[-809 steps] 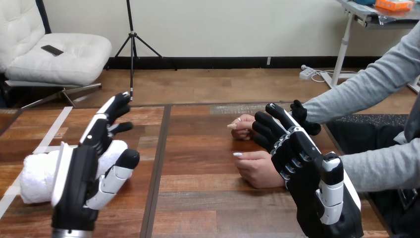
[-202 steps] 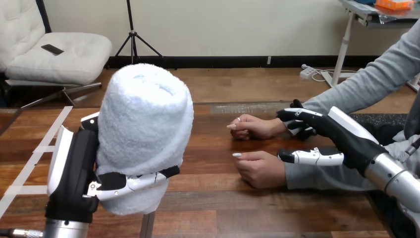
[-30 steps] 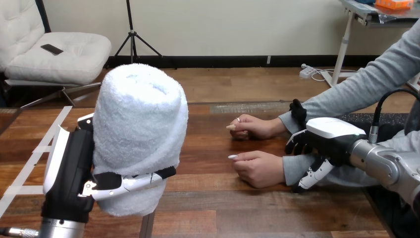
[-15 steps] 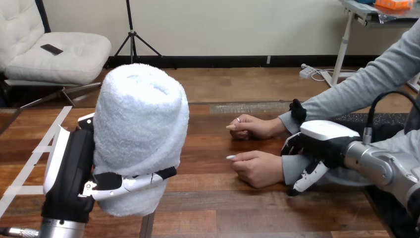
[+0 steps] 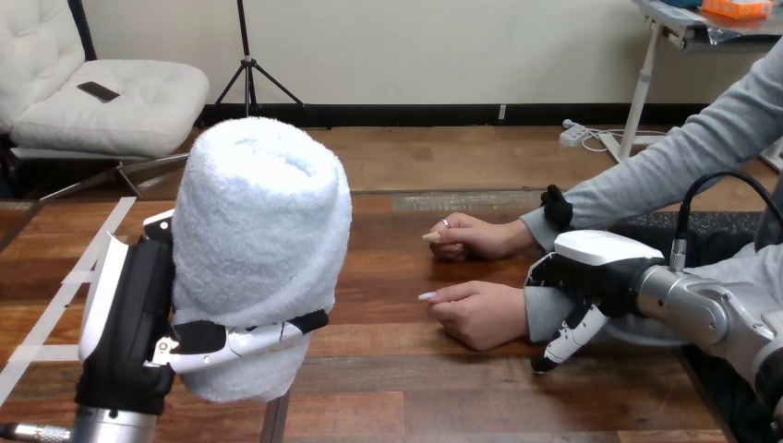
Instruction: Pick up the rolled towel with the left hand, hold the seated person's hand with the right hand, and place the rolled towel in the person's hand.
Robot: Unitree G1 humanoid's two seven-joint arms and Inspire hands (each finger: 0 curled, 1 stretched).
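Note:
My left hand (image 5: 129,341) is shut on the white rolled towel (image 5: 263,249) and holds it upright above the table's left part, thumb across its lower front. The person's near hand (image 5: 475,314) rests palm down on the wooden table (image 5: 388,388) at the right. My right hand (image 5: 600,263) lies over the grey sleeve at that wrist. Its fingers (image 5: 543,272) curl over the cuff and its thumb (image 5: 565,340) hangs down on the near side. The person's far hand (image 5: 471,235) lies loosely closed farther back.
Strips of white tape (image 5: 55,300) cross the table at the far left. The person's grey-sleeved arms reach in from the right edge. A dark seam runs down the table behind the towel.
My right hand has slid a little left along the person's near wrist, and that hand has shifted slightly left with it. My left hand has closed on the towel and lifted it upright off the table.

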